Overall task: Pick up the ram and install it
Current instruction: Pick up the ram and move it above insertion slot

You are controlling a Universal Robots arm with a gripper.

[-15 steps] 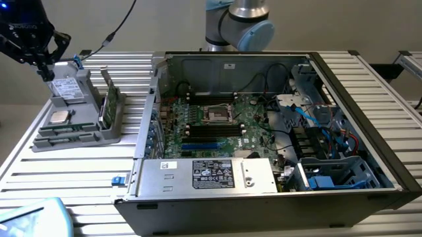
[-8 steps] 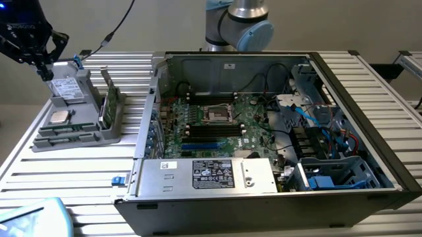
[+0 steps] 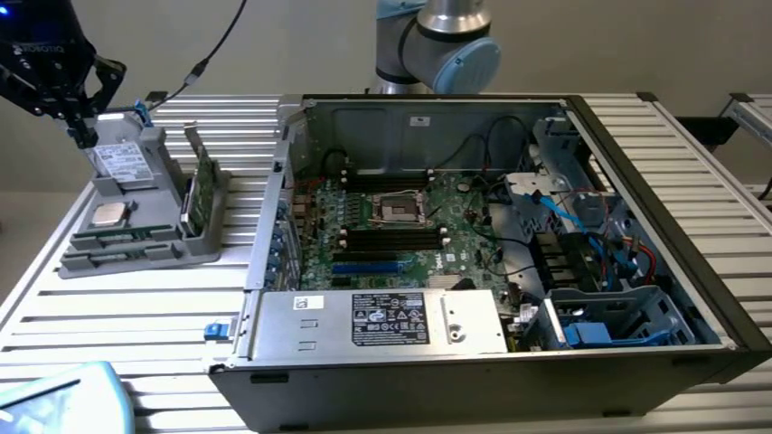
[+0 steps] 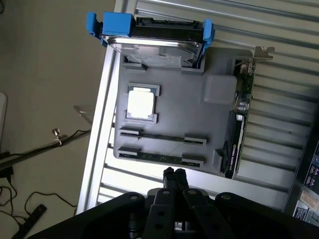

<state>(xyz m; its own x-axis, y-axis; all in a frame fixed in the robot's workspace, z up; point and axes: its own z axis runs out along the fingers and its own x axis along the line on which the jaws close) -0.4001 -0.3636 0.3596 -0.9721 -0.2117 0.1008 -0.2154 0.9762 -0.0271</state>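
Two ram sticks lie on edge in slots of the grey holder (image 4: 199, 114): one ram stick (image 4: 162, 136) and a second ram stick (image 4: 158, 158) beside it. In the exterior view the ram (image 3: 117, 237) sits at the holder's near end, at that view's left. My black gripper (image 4: 174, 174) is shut with nothing between its fingers. It hovers above the holder, close to the edge nearest the ram. In the exterior view the gripper (image 3: 82, 136) hangs over the holder's near end, by the ram.
The holder also carries a hard drive in a blue caddy (image 4: 149, 40), a square silver processor (image 4: 140, 104) and a green card with a metal bracket (image 4: 241, 114). The open computer case (image 3: 483, 244) lies at the exterior view's right, its motherboard (image 3: 410, 226) exposed with dark memory slots.
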